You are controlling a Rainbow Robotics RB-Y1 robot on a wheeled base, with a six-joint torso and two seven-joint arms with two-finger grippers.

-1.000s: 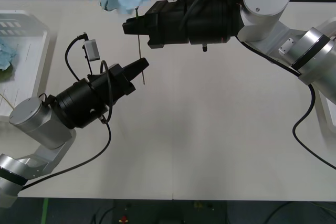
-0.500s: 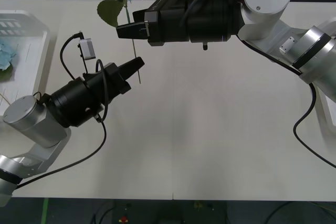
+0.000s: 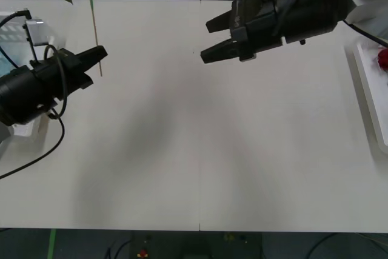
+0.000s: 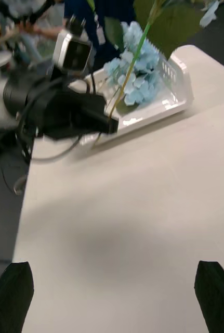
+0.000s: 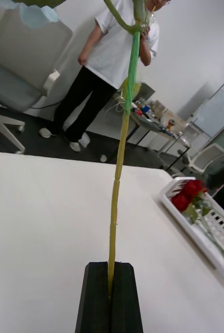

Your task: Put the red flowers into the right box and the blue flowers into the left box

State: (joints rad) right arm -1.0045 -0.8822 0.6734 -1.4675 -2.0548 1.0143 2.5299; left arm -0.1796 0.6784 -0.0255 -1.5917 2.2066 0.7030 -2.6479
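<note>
Blue flower stem point(image 3: 95, 40) stands upright, pinched in your left gripper point(image 3: 97, 54) just beside the left box point(image 4: 166, 101); your right gripper point(image 3: 206, 40) hangs spread wide, empty, well apart

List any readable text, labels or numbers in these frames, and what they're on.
None readable.
Small silver camera module on the left arm: no legible marking.
White slotted plastic basket holding pale blue flower clusters: no label seen.
Black left tool, shut on a thin green-yellow flower stem: unmarked.
</note>
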